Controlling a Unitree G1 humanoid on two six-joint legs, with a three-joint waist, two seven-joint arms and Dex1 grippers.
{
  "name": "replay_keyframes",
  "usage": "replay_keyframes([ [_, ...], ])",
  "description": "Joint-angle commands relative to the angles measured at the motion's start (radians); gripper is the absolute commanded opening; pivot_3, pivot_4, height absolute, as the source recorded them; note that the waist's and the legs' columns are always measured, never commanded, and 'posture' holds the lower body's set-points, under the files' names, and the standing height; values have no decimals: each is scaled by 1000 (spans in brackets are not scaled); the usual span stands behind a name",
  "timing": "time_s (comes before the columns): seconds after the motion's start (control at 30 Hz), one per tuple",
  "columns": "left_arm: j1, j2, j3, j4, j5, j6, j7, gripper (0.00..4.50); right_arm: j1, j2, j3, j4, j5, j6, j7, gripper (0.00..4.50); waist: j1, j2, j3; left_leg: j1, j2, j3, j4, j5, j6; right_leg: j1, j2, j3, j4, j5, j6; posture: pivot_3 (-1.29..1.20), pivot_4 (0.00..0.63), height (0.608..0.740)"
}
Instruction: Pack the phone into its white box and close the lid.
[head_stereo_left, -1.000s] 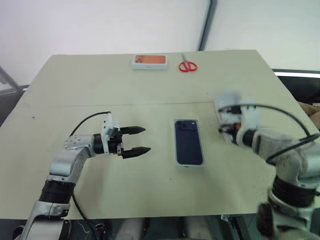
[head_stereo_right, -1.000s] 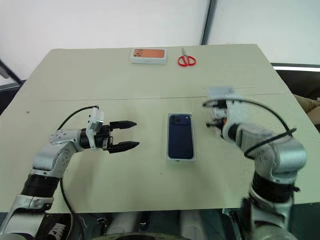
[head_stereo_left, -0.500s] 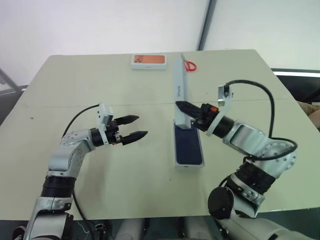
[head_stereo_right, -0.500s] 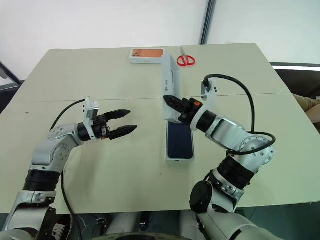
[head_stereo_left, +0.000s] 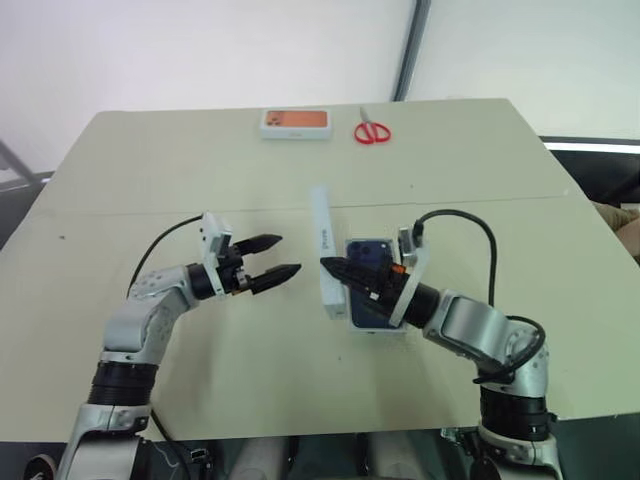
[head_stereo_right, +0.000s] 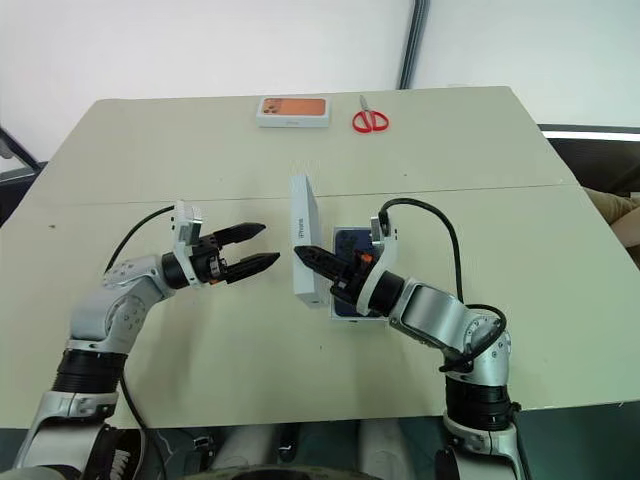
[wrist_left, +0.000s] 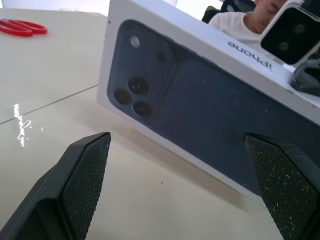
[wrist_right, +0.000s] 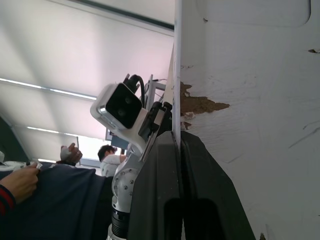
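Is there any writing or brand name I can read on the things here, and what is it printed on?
"iPhone": on the white side wall of the lid, which the right end effector holds on edge; its top bears a picture of a dark phone.
Orange-topped white box at the table's far edge: marks on its side too small to read.
Red scissors: no text visible.

Head stereo pair looking forward-down over table (head_stereo_left: 150, 170), both arms shared. Left wrist camera sitting close behind left gripper (wrist_left: 182, 192), facing lid (wrist_left: 210, 125). Right wrist camera looking along right gripper (wrist_right: 178, 175), lid wall touching.
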Motion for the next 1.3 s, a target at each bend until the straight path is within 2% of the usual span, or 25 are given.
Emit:
replay_keyframes([
  [0.03,3,2,0,-42,-14,8,-4,4500,19,-25,39,-29,33,-33,23,28,2,0,0,0,0,0,0,0,0,0,0,0,0,0,0,0,150,740],
  [0.13,14,7,-6,-39,-24,34,-16,3600,39,-37,58,-20,33,-58,17,0,3,0,0,0,0,0,0,0,0,0,0,0,0,0,0,0,150,740],
  [0.37,59,1,-40,-67,-23,40,-31,27,55,-41,89,-37,33,-101,21,0,4,0,0,0,0,0,0,0,0,0,0,0,0,0,0,0,150,740],
  [0.6,75,-90,-133,-43,65,-26,23,27,58,-61,106,-39,33,-130,29,0,9,0,0,0,0,0,1,0,0,1,-2,0,-1,0,0,0,150,740],
  [0.7,61,-118,-142,-31,72,-34,32,0,55,-78,101,-30,33,-145,29,850,8,0,0,0,0,0,0,0,0,1,-1,0,-1,0,0,0,150,740],
  [0.87,39,-146,-147,-6,83,-43,40,0,-4,-184,54,0,24,-177,37,3307,9,0,0,0,0,0,1,0,0,1,-1,-1,-1,0,0,0,150,740],
  [0.9,36,-151,-147,-3,82,-42,41,0,-14,-213,49,2,-4,-170,56,3927,10,0,0,0,0,0,1,0,0,1,-1,-1,-1,0,0,0,150,740],
  [0.93,31,-159,-149,2,85,-48,43,0,-19,-251,39,-7,-25,-152,92,4327,11,0,0,0,0,0,1,0,0,2,-1,-1,-1,0,0,0,150,740],
  [1.17,5,-208,-174,9,96,-47,55,0,-13,-491,-87,-2,-236,-115,352,4327,12,-1,0,0,-1,0,1,-1,1,3,-1,-2,-2,0,0,0,150,740],
  [1.23,-4,-235,-198,29,108,-61,51,0,28,-624,-100,-8,-521,-192,525,4327,15,0,0,0,-1,0,2,-1,1,3,-1,-2,-2,0,0,0,150,740],
  [1.27,-8,-250,-209,38,115,-68,54,0,41,-648,-118,13,-597,-222,560,4327,16,-1,1,0,-2,0,2,-1,2,3,-2,-3,-2,0,1,0,150,740],
  [1.3,-14,-271,-225,50,122,-72,58,0,52,-677,-119,34,-701,-269,593,4096,15,-1,1,0,-2,0,3,-1,2,4,-2,-3,-3,-1,1,0,150,740],
])
